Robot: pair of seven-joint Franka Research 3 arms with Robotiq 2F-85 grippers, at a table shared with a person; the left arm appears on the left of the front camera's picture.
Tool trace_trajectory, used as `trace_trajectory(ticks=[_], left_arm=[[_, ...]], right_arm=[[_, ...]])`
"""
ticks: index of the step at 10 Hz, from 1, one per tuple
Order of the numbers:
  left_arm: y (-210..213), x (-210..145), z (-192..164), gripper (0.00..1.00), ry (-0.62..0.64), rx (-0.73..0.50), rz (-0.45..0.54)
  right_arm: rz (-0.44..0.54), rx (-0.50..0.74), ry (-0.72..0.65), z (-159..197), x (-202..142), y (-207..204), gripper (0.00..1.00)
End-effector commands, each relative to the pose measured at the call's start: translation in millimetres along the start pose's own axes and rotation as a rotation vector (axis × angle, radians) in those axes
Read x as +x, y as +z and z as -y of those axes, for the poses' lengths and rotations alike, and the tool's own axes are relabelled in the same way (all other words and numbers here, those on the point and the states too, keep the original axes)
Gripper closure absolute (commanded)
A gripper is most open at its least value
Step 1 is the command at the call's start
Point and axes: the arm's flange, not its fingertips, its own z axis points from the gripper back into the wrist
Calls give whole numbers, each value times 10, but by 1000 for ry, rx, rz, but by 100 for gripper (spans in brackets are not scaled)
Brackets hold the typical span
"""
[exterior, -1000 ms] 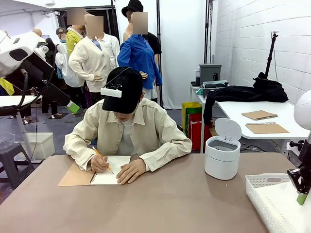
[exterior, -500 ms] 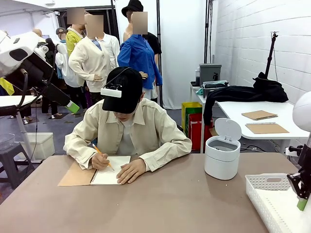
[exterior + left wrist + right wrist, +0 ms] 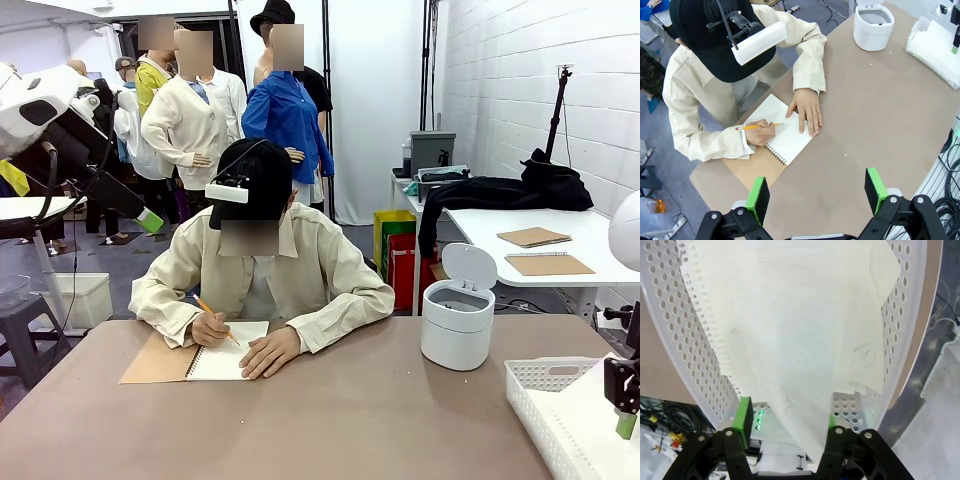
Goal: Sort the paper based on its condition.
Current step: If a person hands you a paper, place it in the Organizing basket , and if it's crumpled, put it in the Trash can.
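Right end effector, fingers parted, straddles white paper lying in the perforated tray.

The left pincer hangs high with its green-padded jaws spread wide and nothing between them. The right pincer points straight down, jaws parted; whether its pads touch anything between them cannot be told.
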Motion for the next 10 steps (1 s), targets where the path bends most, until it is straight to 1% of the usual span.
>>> trace_trajectory(ticks=[1, 2, 5, 6, 8, 10], left_arm=[[0, -6, -7, 0, 5, -7, 3], [0, -6, -7, 0, 5, -7, 3], [0, -6, -7, 0, 5, -7, 3], [0, -6, -7, 0, 5, -7, 3], [0, -6, -7, 0, 5, -7, 3], [0, -6, -7, 0, 5, -7, 3]], right_arm=[[-16, -68, 4, 24, -409, -371, 0], [-13, -94, 8, 62, -406, -311, 0], [45, -152, 27, 122, -361, 16, 0], [73, -148, 29, 120, -373, 127, 0], [104, -103, 63, 92, -395, 284, 0], [136, -84, 96, 54, -413, 340, 0]])
